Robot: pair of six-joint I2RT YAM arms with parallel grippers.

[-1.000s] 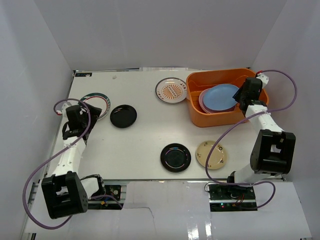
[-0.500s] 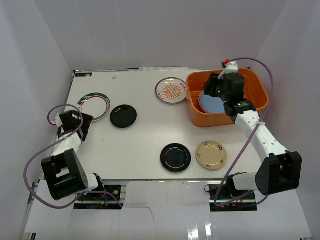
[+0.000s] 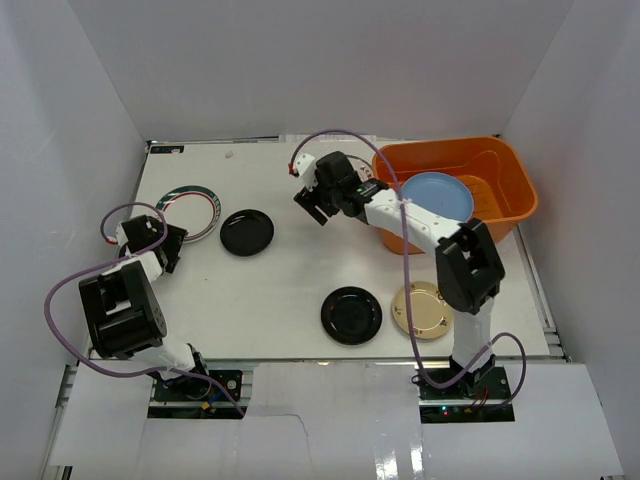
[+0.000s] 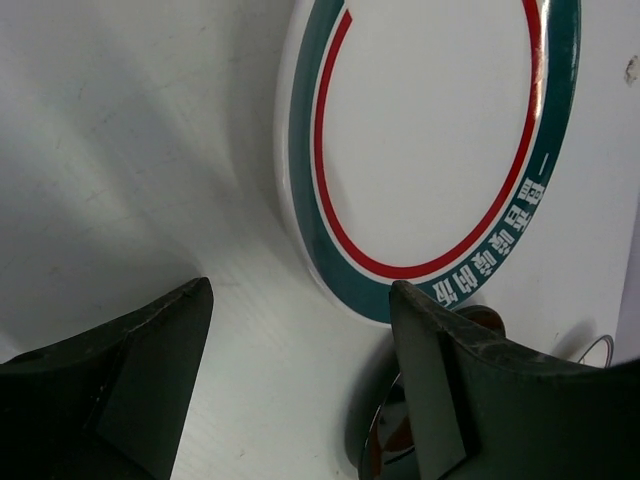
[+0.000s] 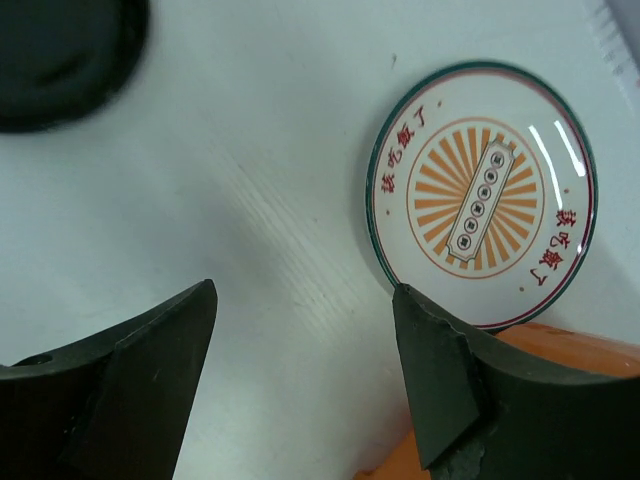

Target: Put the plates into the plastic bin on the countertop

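Right arm swung from the plastic bin [image 3: 452, 143], where the light blue plate [image 3: 437, 195] lay, to the orange-pattern plate [image 5: 482, 195] on the surface [image 3: 280, 290]; right fingers [image 3: 313, 205] wide, empty; left fingers [image 3: 170, 245] wide, empty, short of the green-red plate [image 4: 430, 130]; risk: the flat rim skidding away from closing fingers.

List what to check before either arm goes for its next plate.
1. Right jaws open and empty: ok.
2. Orange-pattern plate lined up between the right jaws: not ok, it lies off to one side of the gap.
3. That plate clear of the bin: cannot tell, their edges meet in the wrist view.
4. Left jaws open and empty: ok.
5. Green-rim plate flat on the table, ahead of the left jaws: ok.
6. Room in the bin beside the blue plate: ok.
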